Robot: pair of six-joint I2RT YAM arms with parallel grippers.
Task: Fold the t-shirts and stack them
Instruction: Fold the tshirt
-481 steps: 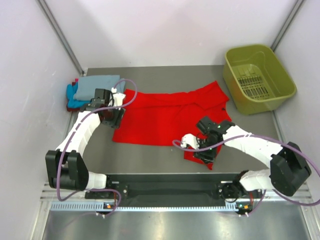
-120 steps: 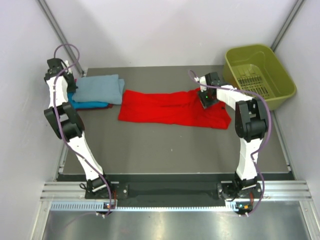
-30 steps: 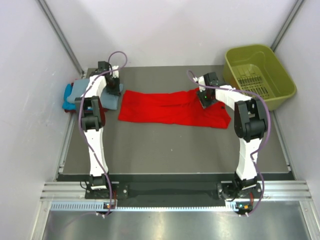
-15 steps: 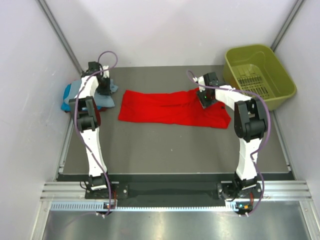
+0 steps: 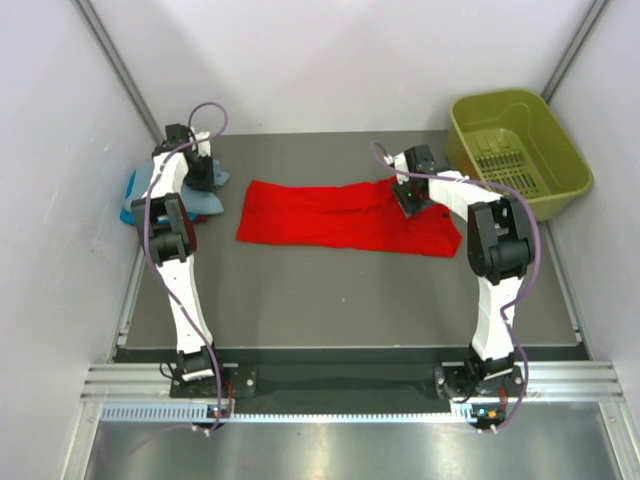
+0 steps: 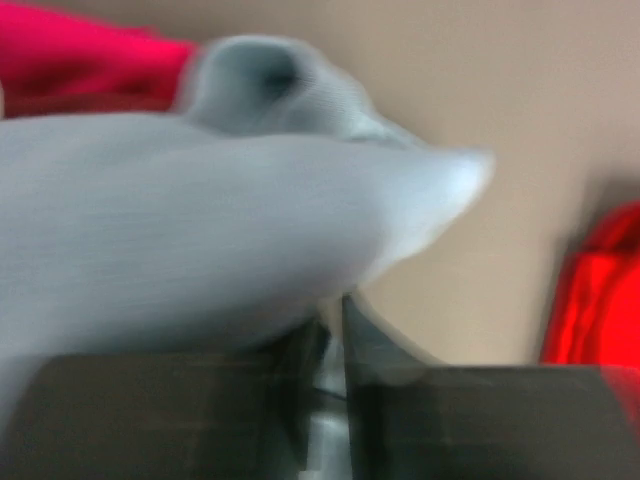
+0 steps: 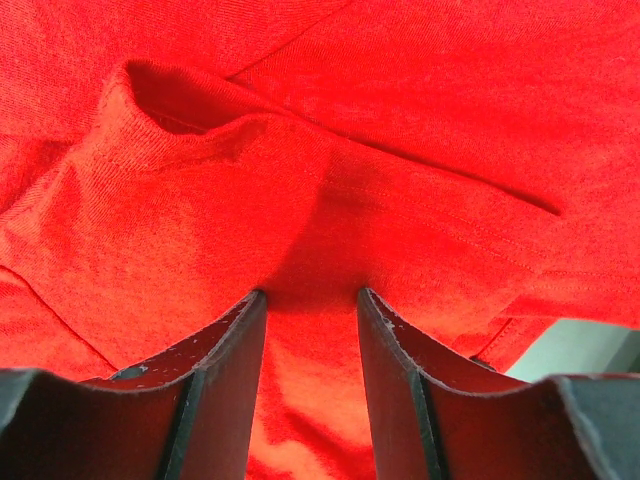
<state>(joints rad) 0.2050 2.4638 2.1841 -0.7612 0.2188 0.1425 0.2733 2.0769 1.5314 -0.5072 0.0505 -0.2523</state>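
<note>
The big red t-shirt (image 5: 340, 215) lies folded into a long band across the middle of the grey table. My right gripper (image 5: 408, 195) rests on its right end. In the right wrist view the gripper (image 7: 310, 295) is open, its fingertips (image 7: 245, 320) pressed onto red cloth (image 7: 400, 100) that humps up ahead of them. My left gripper (image 5: 200, 172) is at the far left back, shut on an edge of the grey-blue t-shirt (image 5: 208, 200). Its wrist view is blurred: grey cloth (image 6: 200, 220) drapes over the nearly closed gripper (image 6: 335, 310). A turquoise t-shirt (image 5: 133, 190) lies beneath, by the left wall.
An olive-green plastic basket (image 5: 560, 170) stands at the back right corner. White walls close in on the left, back and right. Bare table (image 5: 340, 290) runs between the red shirt and the arm bases. A strip of pink-red cloth (image 6: 80, 60) shows beyond the grey shirt.
My left gripper has swung left toward the wall, dragging the grey-blue t-shirt with it over the turquoise one. The right arm has moved toward the back, and the red shirt has been folded into a long band.
</note>
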